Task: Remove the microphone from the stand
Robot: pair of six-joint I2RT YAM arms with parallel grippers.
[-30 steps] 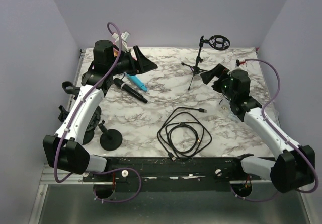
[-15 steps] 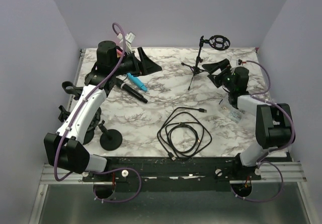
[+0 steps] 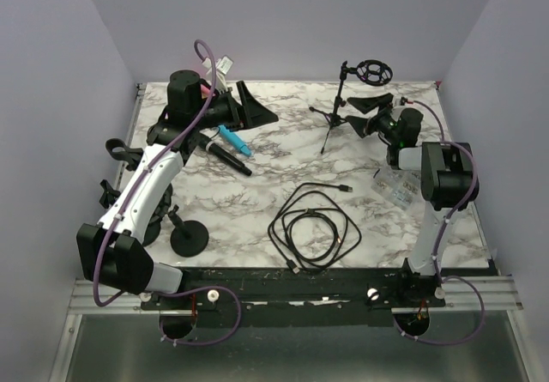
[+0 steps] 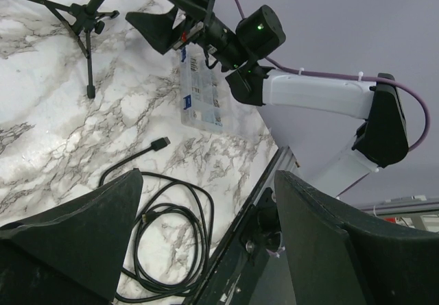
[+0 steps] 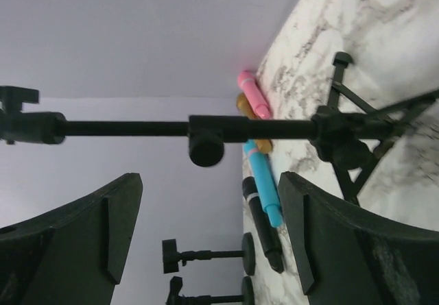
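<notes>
A black tripod stand [image 3: 337,112] with a ring mount [image 3: 374,71] on top stands at the back right; the ring looks empty. A black microphone [image 3: 225,154] lies flat on the marble at the left, beside a blue one [image 3: 233,139]. My right gripper [image 3: 358,113] is open just right of the stand. In the right wrist view the stand's pole [image 5: 137,128] crosses above the open right gripper [image 5: 209,181], with the black microphone [image 5: 264,233] far behind. My left gripper [image 3: 257,112] hovers open behind the microphones, nothing between its fingers [image 4: 68,243].
A coiled black cable [image 3: 313,227] lies in the middle front. A clear plastic box [image 3: 396,184] sits under the right arm. A round-base stand [image 3: 189,236] is at the front left. A pink microphone [image 5: 252,94] lies beyond the blue one.
The right arm has folded back and its gripper has moved up to the tripod stand, jaws slightly narrower. The left gripper has opened a little and edged right.
</notes>
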